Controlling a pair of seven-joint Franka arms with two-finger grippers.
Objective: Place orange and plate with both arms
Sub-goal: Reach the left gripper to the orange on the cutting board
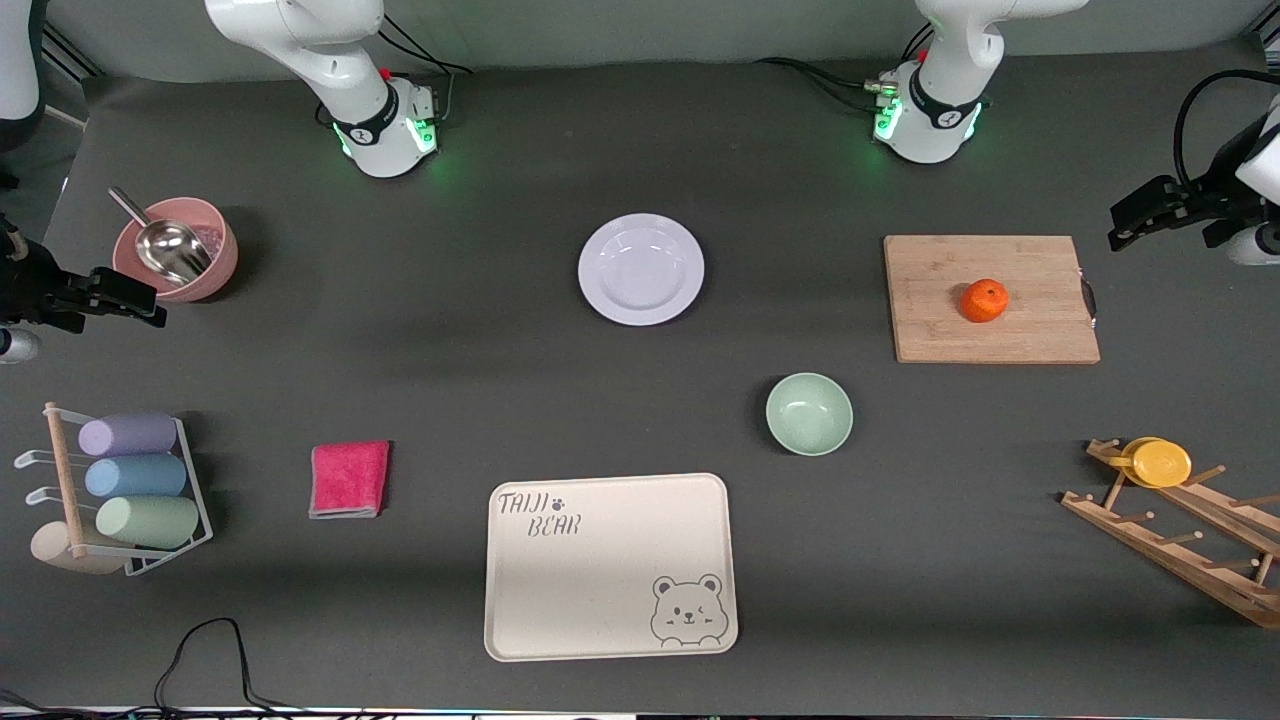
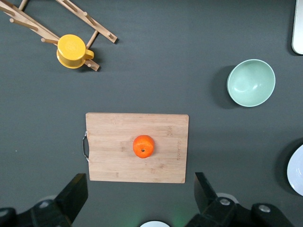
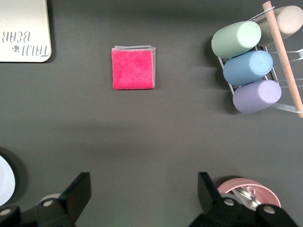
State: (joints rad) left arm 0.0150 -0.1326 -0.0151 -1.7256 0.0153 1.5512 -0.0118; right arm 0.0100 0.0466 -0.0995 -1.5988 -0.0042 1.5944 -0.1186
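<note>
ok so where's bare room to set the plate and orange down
The cream tray is bare. Bare mat lies between the plate and the pink cloth. The cutting board has room around the orange. Both table ends are crowded.

On the bench we see a green bowl (image 1: 809,413) beside a bear tray (image 1: 610,566), a pink cloth (image 1: 349,479), a cup rack (image 1: 120,492), a pink bowl (image 1: 176,249) holding a scoop (image 1: 160,242), a cutting board (image 1: 991,299), and a wooden rack (image 1: 1180,528) bearing a yellow cup (image 1: 1157,462).

We hold both arms raised at the table's ends, left gripper (image 2: 137,196) and right gripper (image 3: 144,194) spread wide.
</note>
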